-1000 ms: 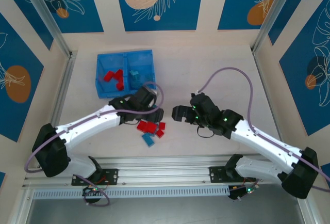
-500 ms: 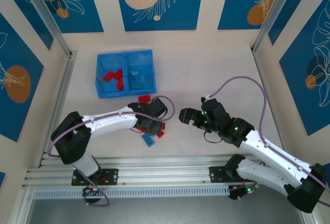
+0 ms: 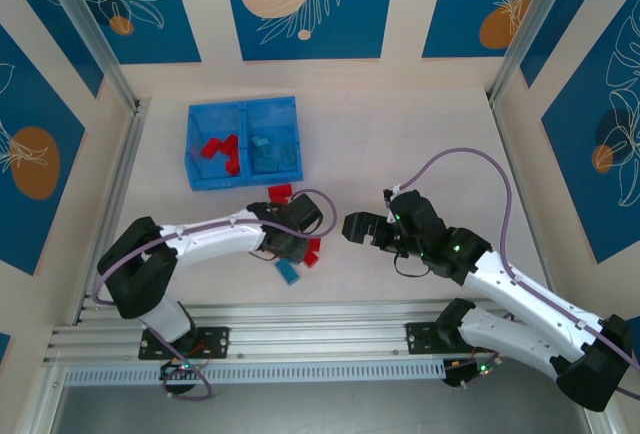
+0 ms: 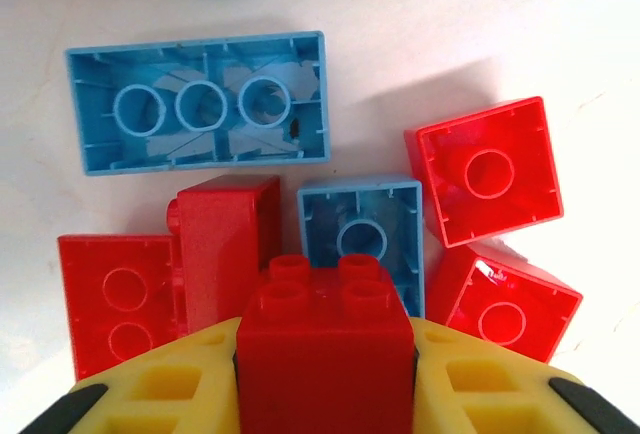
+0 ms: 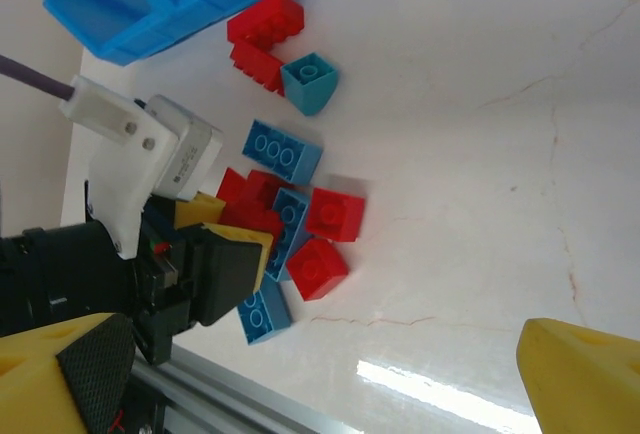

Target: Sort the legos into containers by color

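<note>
The left gripper (image 4: pixel 326 379) pinches a red brick (image 4: pixel 322 319) between its yellow pads (image 4: pixel 440 344), at the edge of the loose pile just beside a long upturned blue brick (image 4: pixel 360 239). It is best to lift straight up first (so neighbours are not dragged), then carry it to the left compartment of the blue tray (image 3: pixel 245 183), where reds already lie. The right gripper (image 3: pixel 356 226) hangs spread wide, apart from the pile.

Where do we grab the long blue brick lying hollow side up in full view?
Come from straight above onto the long blue brick, fingers on its two long walls, near the end away from the partly hidden blue brick. It lies flat, and bare table flanks both walls there; further along a red brick on its side crowds one wall.
</note>
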